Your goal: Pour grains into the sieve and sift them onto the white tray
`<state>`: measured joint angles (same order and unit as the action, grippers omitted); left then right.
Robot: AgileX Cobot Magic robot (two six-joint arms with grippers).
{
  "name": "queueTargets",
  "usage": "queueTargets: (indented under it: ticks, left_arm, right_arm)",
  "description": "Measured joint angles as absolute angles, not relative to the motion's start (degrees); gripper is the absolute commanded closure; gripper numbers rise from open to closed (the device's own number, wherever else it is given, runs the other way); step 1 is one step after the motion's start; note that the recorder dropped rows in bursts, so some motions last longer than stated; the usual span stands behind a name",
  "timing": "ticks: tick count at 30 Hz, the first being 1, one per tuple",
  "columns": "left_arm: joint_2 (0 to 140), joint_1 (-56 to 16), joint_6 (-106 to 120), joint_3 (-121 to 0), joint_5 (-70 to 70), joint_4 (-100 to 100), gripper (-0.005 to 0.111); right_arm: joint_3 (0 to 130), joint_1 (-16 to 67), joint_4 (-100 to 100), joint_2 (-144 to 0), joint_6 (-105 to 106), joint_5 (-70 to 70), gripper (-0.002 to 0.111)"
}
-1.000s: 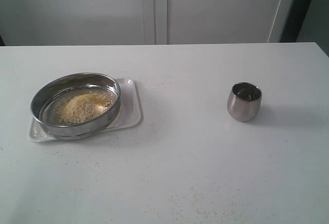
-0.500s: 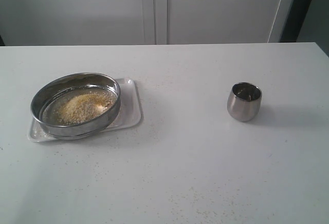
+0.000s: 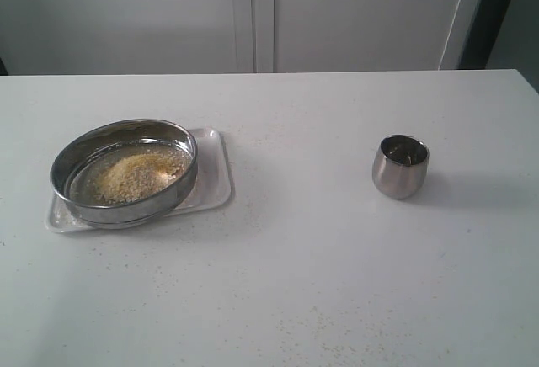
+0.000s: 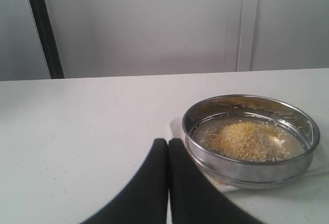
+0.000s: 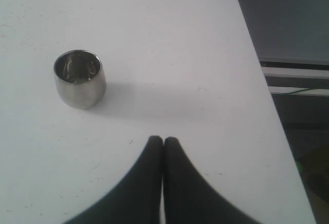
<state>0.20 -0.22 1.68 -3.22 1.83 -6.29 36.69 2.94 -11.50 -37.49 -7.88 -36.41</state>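
Observation:
The steel sieve (image 3: 123,171) (image 4: 250,137) rests on the white tray (image 3: 215,178) (image 4: 177,128) at the table's left. A heap of yellow-orange and pale grains (image 3: 130,175) (image 4: 247,139) lies on its mesh. A small steel cup (image 3: 400,166) (image 5: 80,78) stands upright on the right and looks empty. Neither arm shows in the exterior view. My left gripper (image 4: 168,143) is shut with nothing in it, hanging short of the sieve. Back from the cup, my right gripper (image 5: 163,140) is shut too, holding nothing.
Stray grains (image 3: 337,337) are scattered over the white table near its front edge. The table's right edge (image 5: 267,111) drops off beside the right gripper. White cabinet doors (image 3: 253,13) stand behind the table.

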Motion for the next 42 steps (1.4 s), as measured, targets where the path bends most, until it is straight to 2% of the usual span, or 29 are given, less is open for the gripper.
queueTargets:
  ticks: [19, 42]
  left_arm:
    - [17.16, -0.22, 1.59, -17.24, -9.48, -7.55, 0.107]
    - [48.3, -0.22, 1.59, -31.03, -16.03, -7.55, 0.107]
  right_arm:
    - [36.69, 2.94, -11.5, -37.49, -7.88, -36.41, 0.108]
    - [36.69, 2.94, -11.5, -37.49, -7.88, -36.41, 0.108]
